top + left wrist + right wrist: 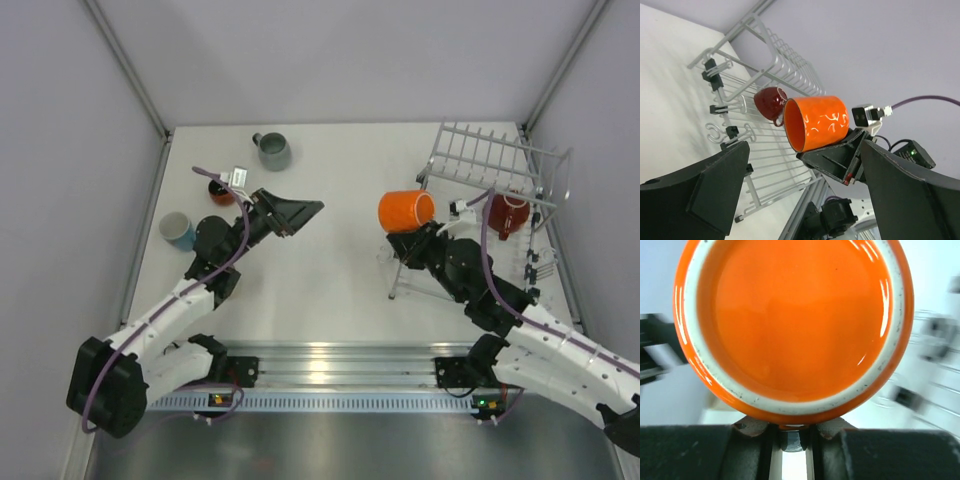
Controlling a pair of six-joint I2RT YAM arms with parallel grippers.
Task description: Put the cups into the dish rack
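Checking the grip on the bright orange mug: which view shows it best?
Left wrist: the bright orange mug appears whole, mouth and side visible. Top external shows it small; right wrist only its base.

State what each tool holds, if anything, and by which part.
Right tool: bright orange ceramic mug, side-on, seemingly pinched by its handle. Left tool: nothing.

Pale table [330, 290], grey walls [60, 150]
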